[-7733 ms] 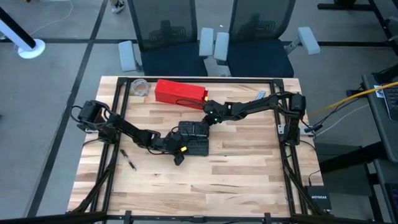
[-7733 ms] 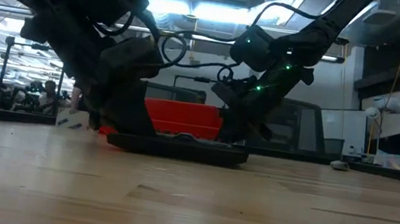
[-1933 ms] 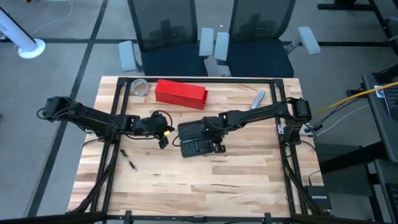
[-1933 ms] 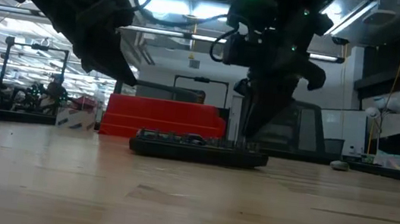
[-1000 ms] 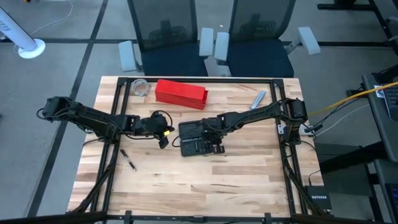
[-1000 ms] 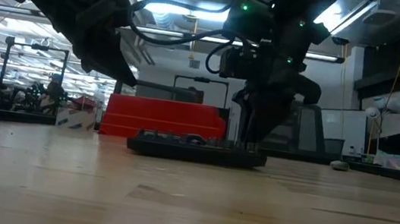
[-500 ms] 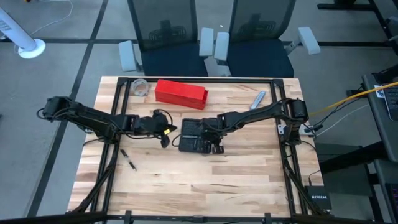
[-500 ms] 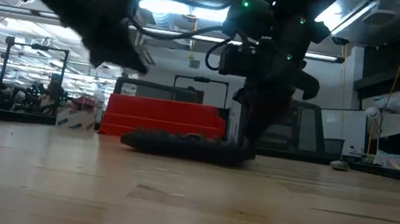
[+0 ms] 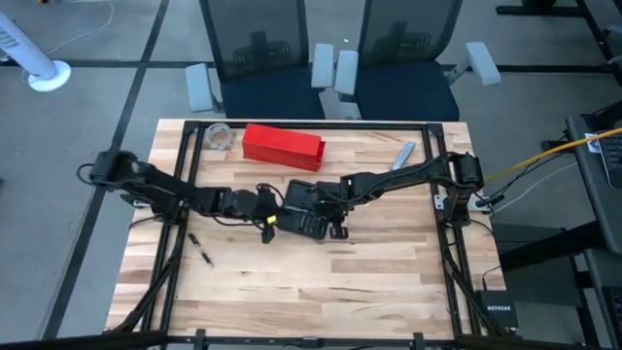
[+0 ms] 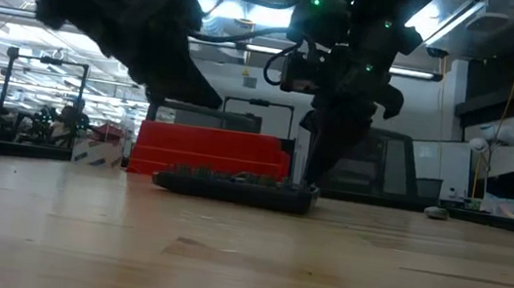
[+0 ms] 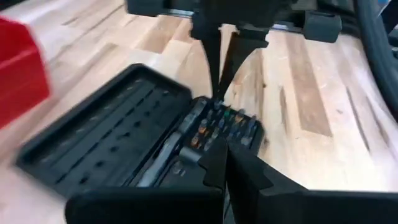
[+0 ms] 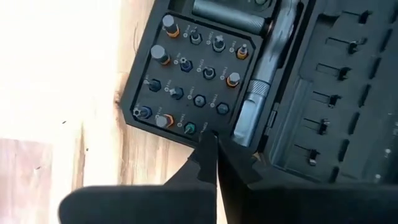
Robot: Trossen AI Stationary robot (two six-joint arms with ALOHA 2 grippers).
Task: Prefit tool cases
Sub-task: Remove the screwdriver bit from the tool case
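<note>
The black tool case [image 9: 304, 214] lies opened flat on the table's middle. Its half with coloured bits [image 12: 193, 68] and a ratchet is toward the near edge, and the ribbed half [image 11: 106, 143] is toward the far edge. My right gripper [image 9: 333, 227] is shut, its tips down on the bit half's right edge. My left gripper [image 9: 271, 223] is shut and slants low at the case's left edge; in the left wrist view its tips [image 11: 222, 158] stand just before the bits. My right gripper sets its shut fingertips [image 12: 210, 146] on the rim of the bit half [image 12: 214, 132], beside the ratchet. It comes from above, slanting in from the table's right. The case stays flat on the table. My left gripper: whether its shut tips touch the case cannot be told.
A long red box [image 9: 282, 144] lies behind the case, with a clear round container [image 9: 220, 137] to its left. A grey tool [image 9: 403, 154] lies at the far right, and a small dark pen-like piece [image 9: 202, 251] at the near left. Bare wood lies toward the near edge.
My left gripper has come toward the table's right, up to the case's left edge, and has tipped lower. The case has slid a little toward the table's left, still flat, with my right gripper on it.
</note>
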